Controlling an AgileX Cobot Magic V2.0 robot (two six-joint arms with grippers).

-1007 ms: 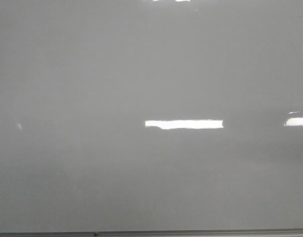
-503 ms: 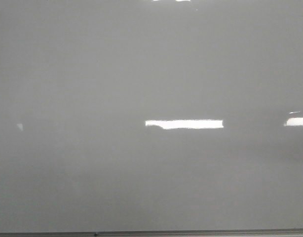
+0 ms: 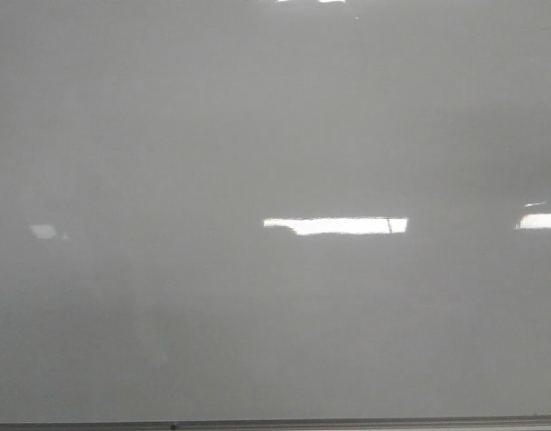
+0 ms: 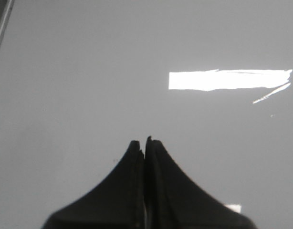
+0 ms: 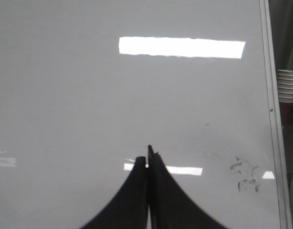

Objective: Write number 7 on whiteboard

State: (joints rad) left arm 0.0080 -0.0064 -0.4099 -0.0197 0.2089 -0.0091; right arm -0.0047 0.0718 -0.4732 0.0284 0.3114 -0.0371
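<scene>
The whiteboard (image 3: 258, 135) fills the front view, glossy pale grey with bright glare patches; no gripper shows there. No number 7 shows in any view. My left gripper (image 4: 145, 141) is shut and empty, its black fingers pressed together over bare board (image 4: 89, 86). My right gripper (image 5: 147, 157) is also shut and empty over the board (image 5: 89, 105). A few faint black marker smudges (image 5: 245, 175) lie on the board off to one side of the right gripper.
A thin grey metal edge strip runs along the board's bottom in the front view (image 3: 275, 424), and shows in the left wrist view (image 4: 2, 26) and the right wrist view (image 5: 273, 119). A stack of paper cups (image 5: 287, 86) stands beyond that edge.
In the front view a thin dark line now crosses the right end of the central glare patch. The faint bright spot at the left has grown larger.
</scene>
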